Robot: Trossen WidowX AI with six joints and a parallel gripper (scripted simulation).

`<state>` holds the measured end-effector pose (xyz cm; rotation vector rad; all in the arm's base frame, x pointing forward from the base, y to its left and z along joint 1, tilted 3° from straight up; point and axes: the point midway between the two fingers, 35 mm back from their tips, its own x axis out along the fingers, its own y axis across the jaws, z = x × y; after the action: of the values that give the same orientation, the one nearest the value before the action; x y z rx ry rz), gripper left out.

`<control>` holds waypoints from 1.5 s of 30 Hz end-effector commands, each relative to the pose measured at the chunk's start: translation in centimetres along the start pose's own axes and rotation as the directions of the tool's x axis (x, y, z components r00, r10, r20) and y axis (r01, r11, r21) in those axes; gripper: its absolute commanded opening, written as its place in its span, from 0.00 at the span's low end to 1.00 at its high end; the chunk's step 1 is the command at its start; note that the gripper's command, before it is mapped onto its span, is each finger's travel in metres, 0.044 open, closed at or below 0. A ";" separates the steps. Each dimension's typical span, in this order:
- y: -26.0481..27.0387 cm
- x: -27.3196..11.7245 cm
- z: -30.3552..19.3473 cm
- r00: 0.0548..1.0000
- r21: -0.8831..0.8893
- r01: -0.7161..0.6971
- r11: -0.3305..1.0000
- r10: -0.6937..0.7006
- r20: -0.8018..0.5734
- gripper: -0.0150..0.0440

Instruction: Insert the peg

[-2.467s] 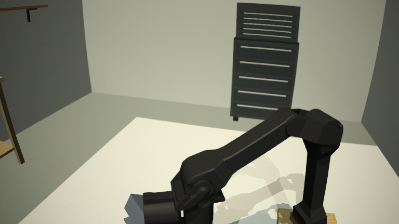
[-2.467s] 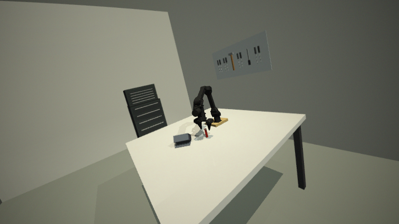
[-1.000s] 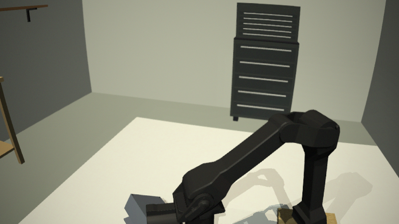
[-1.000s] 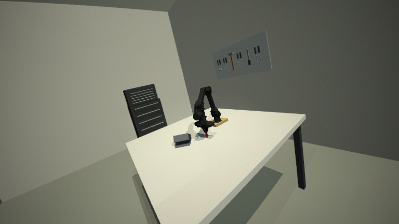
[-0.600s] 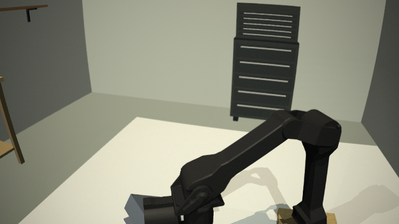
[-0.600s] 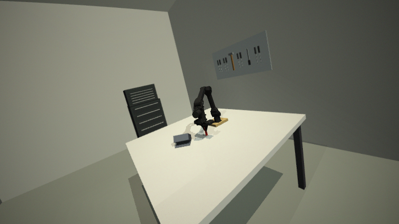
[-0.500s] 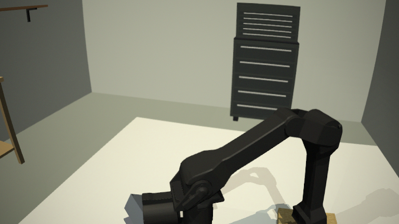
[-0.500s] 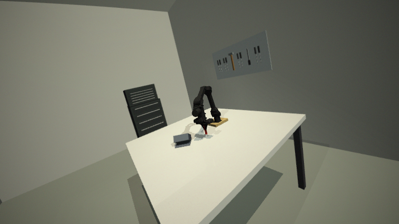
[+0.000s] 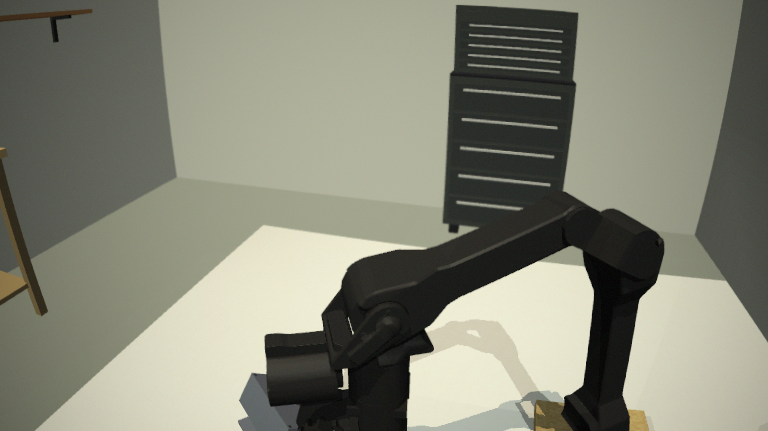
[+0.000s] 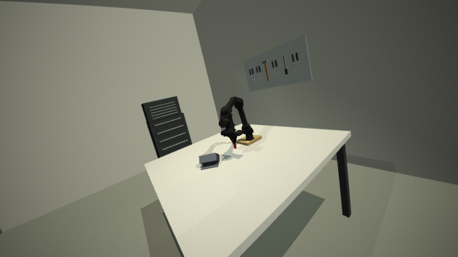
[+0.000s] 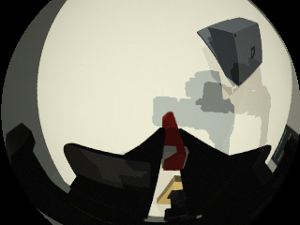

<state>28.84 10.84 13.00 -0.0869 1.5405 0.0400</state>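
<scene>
One pale wall and two darker ones close the room round the table (image 9: 226, 301) (image 10: 243, 186) (image 11: 103, 70) in the top view; its top is smooth and off-white, broad enough to give the arm working space. Beyond it stands a dark tool chest (image 9: 509, 81) (image 10: 169, 129), at the far left in the exterior view; a grey tool board (image 10: 278, 81) hangs on the far right wall.

One black six-joint arm (image 9: 498, 256) (image 10: 243, 115) rises from a wooden base block (image 9: 638, 420) (image 10: 258, 138) (image 11: 164, 197), presumably there to give it firm footing; the sloped grey panel (image 9: 263, 398) (image 10: 209, 158) (image 11: 248, 47) sits near and left of the arm in the exterior view, within likely reach, its tilt asking for an angled push.

The gripper (image 10: 233, 138) (image 11: 171, 133) is closed on the red peg (image 10: 234, 144) (image 11: 173, 155), which points downward and seems lifted just off the tabletop; its lower end is left exposed, as the insertion needs. A small dark hole (image 11: 253, 52) marks one panel face; it looks flat-sided, though its exact outline is too small to tell; the next move probably calls for carrying the peg over, tilting it and matching its flats.
</scene>
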 end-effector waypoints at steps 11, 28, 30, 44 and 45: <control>-1.1 -0.5 0.7 0.999 0.170 -0.032 0.985 0.032 0.003 0.25; -2.8 -0.8 1.9 0.996 0.410 -0.086 0.908 0.085 0.019 0.25; -3.0 -0.9 2.0 0.996 0.437 -0.092 0.895 0.092 0.022 0.25; -4.5 -1.2 2.9 0.990 0.611 -0.131 0.781 0.133 0.043 0.25; -4.6 -1.2 3.0 0.990 0.622 -0.134 0.771 0.136 0.044 0.25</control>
<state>31.86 6.87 14.34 0.5065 1.4965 -0.3346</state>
